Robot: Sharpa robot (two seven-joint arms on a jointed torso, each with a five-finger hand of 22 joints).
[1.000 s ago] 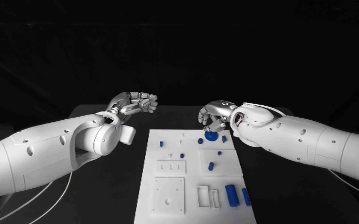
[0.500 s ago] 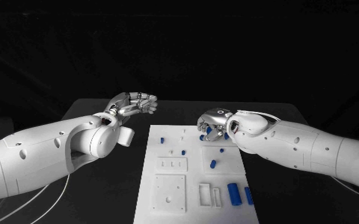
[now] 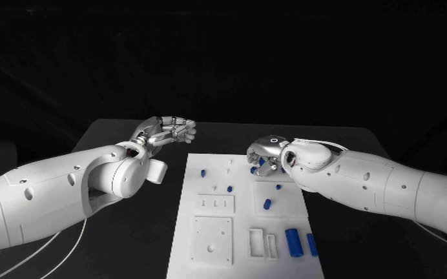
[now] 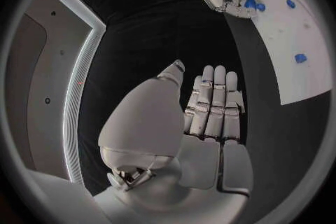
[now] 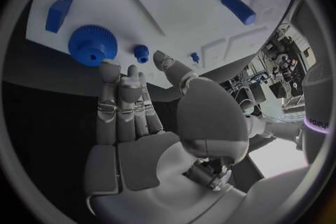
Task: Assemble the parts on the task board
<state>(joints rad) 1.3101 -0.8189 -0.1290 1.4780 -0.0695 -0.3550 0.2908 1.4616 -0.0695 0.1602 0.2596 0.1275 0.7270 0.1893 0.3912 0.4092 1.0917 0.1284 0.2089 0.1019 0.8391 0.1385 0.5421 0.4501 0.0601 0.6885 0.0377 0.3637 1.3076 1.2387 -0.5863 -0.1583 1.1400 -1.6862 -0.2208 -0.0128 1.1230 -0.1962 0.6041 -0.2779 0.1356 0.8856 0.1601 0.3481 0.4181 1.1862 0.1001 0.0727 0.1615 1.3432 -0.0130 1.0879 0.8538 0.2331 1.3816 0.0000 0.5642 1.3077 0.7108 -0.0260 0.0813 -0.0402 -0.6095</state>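
Right hand (image 3: 267,153) over the task board (image 3: 212,209) — fingers straight, empty — left hand (image 3: 166,129) likewise, but off the board.

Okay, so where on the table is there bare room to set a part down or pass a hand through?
Bare black table lies left of the task board, near the left arm, and along the far edge between the left hand and right hand. The board's far right corner is crowded: the right hand hovers at the blue gear and small blue parts.

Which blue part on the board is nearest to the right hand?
The round toothed gear, touching the right hand's fingertips; the other blue parts lie apart from it.
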